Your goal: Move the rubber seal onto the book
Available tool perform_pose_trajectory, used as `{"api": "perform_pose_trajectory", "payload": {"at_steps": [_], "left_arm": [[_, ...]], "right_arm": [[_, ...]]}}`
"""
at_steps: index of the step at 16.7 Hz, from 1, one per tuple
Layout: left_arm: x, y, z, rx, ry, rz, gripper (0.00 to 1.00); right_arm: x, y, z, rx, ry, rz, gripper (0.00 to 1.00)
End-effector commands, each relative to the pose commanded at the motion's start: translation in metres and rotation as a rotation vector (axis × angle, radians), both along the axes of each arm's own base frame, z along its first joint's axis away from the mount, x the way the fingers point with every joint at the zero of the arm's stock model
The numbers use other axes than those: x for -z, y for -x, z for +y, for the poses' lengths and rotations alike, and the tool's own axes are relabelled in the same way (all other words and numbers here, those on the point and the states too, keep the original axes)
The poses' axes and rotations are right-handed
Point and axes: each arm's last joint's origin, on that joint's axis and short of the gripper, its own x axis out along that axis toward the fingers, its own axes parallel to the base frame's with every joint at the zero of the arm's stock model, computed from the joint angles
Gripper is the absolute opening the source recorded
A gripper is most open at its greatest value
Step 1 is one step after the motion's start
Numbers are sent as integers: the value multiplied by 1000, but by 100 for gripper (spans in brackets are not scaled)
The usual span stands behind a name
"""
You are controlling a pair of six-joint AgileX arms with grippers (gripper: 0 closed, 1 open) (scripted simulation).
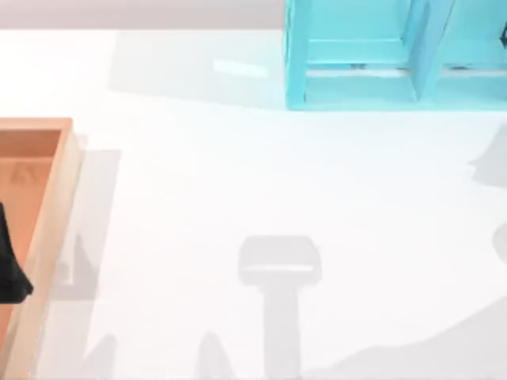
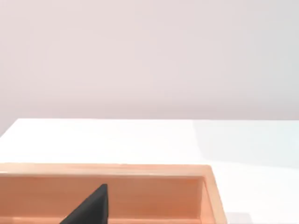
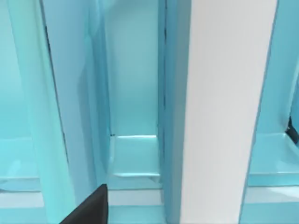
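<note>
A light-blue shelf unit (image 1: 372, 55) stood at the far edge of the white table (image 1: 261, 182), toward its right corner, its upright dividers (image 3: 56, 102) forming compartments. A shallow wooden tray (image 1: 49, 214) lay at the table's left edge.

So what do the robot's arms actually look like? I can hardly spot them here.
Very little of them is on show. The left arm's end effector is a matt black, tapering wedge over the wooden tray at the table's left edge. Each wrist view catches a similar plain black pointed tip, the right one before the light-blue shelf unit. I see no cables or markings.
</note>
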Motion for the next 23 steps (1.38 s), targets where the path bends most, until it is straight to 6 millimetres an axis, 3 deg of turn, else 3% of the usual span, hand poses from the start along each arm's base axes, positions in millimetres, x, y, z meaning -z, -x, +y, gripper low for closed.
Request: {"api": "perform_pose_trajectory", "payload": {"at_steps": [9, 15, 23], "left_arm": [[0, 0, 0, 0, 0, 0, 100], [0, 0, 0, 0, 0, 0, 100], [0, 0, 0, 0, 0, 0, 100]], "right_arm": [[8, -84, -5, 1, 1, -6, 100], [8, -91, -4, 1, 1, -3, 100], [8, -91, -4, 1, 1, -3, 40]]}}
